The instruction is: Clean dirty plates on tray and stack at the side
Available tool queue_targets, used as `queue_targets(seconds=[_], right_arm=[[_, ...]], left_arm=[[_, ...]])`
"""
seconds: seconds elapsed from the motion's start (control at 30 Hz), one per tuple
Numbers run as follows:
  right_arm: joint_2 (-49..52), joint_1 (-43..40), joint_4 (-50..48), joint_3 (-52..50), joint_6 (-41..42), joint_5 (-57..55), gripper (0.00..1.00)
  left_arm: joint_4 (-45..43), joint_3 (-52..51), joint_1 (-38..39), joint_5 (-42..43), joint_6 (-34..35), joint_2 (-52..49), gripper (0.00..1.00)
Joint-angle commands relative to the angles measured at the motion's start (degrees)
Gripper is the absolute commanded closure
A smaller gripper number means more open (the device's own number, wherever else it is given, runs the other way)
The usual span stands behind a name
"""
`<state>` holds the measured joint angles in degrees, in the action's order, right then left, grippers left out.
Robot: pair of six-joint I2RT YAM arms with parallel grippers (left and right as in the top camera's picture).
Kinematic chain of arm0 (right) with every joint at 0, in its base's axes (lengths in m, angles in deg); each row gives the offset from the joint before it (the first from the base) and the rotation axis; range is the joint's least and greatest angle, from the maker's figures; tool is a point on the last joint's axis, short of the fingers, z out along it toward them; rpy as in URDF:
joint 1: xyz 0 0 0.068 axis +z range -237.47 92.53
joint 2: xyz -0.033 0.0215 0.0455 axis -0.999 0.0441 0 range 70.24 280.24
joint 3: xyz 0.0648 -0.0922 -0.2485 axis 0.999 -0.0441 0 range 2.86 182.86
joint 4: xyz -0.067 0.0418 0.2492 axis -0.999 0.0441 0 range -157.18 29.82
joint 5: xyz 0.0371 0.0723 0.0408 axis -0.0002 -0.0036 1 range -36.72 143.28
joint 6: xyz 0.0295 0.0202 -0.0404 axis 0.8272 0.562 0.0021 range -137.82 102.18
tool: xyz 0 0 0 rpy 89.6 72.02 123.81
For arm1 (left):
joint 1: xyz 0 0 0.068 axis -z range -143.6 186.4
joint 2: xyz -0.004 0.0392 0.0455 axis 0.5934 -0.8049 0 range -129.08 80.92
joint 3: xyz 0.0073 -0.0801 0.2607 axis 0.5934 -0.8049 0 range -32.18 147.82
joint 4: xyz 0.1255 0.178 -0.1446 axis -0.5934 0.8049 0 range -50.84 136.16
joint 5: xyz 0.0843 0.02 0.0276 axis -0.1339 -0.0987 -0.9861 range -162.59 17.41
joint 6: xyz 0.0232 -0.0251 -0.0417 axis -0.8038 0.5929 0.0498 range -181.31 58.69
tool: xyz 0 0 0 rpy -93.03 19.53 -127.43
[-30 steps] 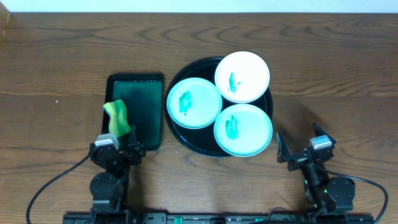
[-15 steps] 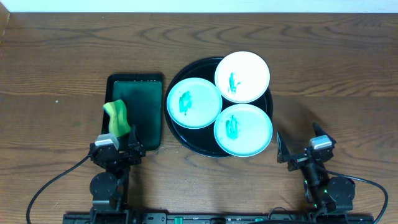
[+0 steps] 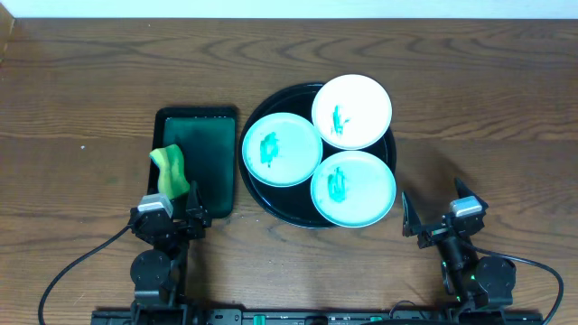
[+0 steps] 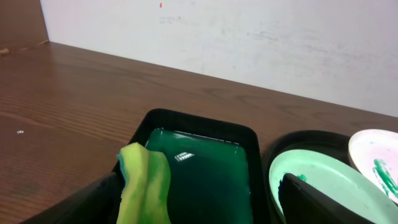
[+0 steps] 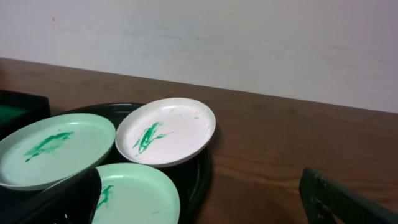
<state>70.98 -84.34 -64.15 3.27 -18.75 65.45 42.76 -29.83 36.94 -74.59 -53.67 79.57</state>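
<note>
Station report, read from left to right across the table.

1. The left gripper [image 3: 170, 213] sits at the near left edge of the table. I see its jaws spread wide with nothing between the pads.
2. A yellow-green sponge [image 3: 169, 171] lies just ahead of that gripper, on the near left rim of the rectangular green tray [image 3: 212, 149]. In the left wrist view the sponge stands between the two fingers [image 4: 74, 202]; I cannot tell whether either finger touches it.
3. The black round tray [image 3: 256, 191] is just beside the green tray, to its right.
4. All three plates rest on the black tray, packed edge to edge:
   - left mint plate [image 3: 282, 149], green smear at centre;
   - white plate [image 3: 352, 110] at the far right, green smear at centre, overhanging the tray rim;
   - near mint plate [image 3: 353, 188], green smear at centre.
5. The right gripper [image 3: 436, 210] sits at the near right, apart from the black tray. Its jaws are spread wide and hold nothing.
6. The wood tabletop [image 3: 488, 108] lies to the right of the black tray.
</note>
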Motion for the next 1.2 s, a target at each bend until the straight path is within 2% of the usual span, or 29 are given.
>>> queue_targets(seconds=[0.0, 0.77, 0.87, 1.03, 1.17], right_arm=[[0.1, 0.3, 0.2, -0.1, -0.9, 0.3, 0.01], [0.1, 0.3, 0.2, -0.1, -0.9, 0.3, 0.01], [0.1, 0.3, 0.2, -0.1, -0.9, 0.3, 0.01], [0.1, 0.3, 0.2, -0.1, -0.9, 0.3, 0.01], [0.1, 0.3, 0.2, -0.1, -0.9, 0.3, 0.01]], left_arm=[[0.5, -2.0, -0.3, -0.1, -0.5, -0.1, 0.19], [0.3, -2.0, -0.3, -0.1, -0.5, -0.1, 0.18], [-0.1, -2.0, -0.2, 0.3, 1.2, -0.1, 0.18], [-0.2, -1.5, -0.2, 8.6, 1.2, -0.2, 0.19], [0.4, 1.4, -0.2, 9.5, 1.2, -2.2, 0.19]])
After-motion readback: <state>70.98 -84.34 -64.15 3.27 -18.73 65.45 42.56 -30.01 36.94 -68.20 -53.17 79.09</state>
